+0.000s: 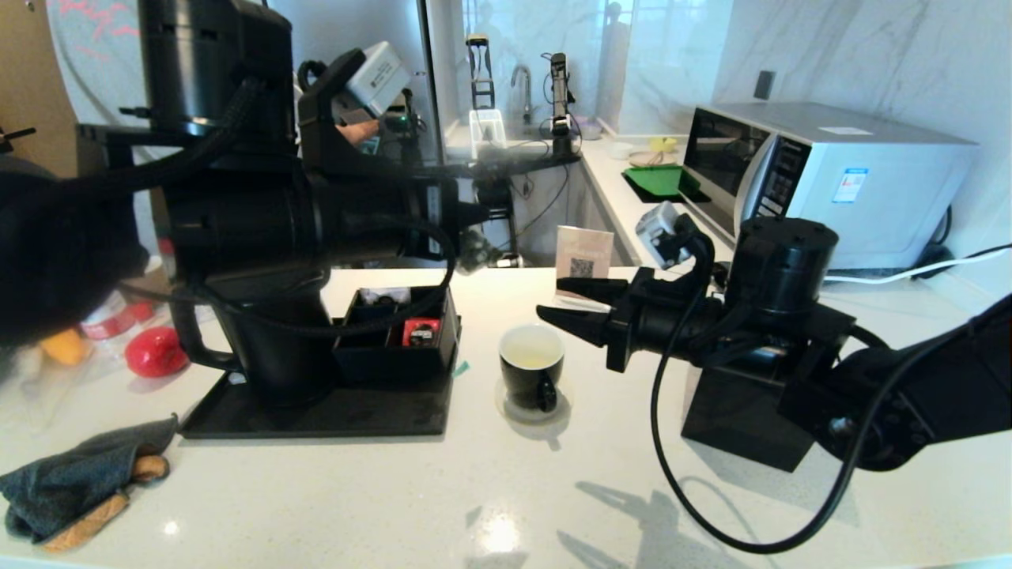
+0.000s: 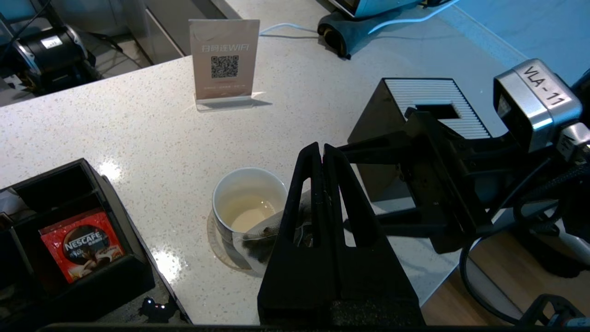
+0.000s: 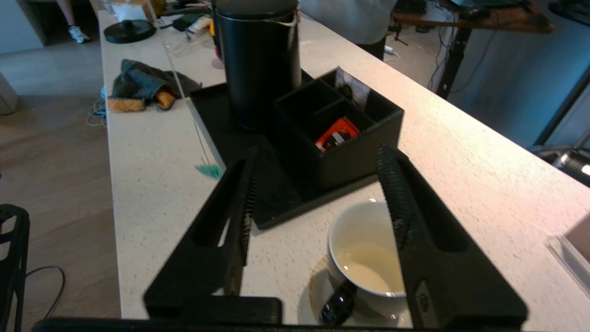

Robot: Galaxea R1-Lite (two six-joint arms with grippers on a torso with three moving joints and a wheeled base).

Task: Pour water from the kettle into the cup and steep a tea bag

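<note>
The black cup (image 1: 531, 371) stands on a coaster mid-counter, its white inside holding pale yellowish water (image 3: 368, 267). My left gripper (image 2: 321, 150) is raised above and left of the cup, shut on the tea bag (image 2: 258, 240). The translucent pouch hangs under the fingers, well above the cup's rim. Its thin string drops to the teal tag (image 3: 208, 171) beside the tray. My right gripper (image 1: 557, 299) hovers open just right of the cup, and in its wrist view the cup (image 3: 368, 258) lies partly behind one finger. The black kettle (image 1: 273, 348) stands upright on the tray, partly hidden by my left arm.
A black tray (image 1: 316, 415) carries the kettle and a divided organizer box (image 1: 395, 352) with a red packet (image 2: 83, 246). A black tissue box (image 1: 743, 411) sits under my right arm. A QR sign (image 2: 224, 57), a microwave (image 1: 822, 174) and a crumpled cloth (image 1: 79, 482) ring the area.
</note>
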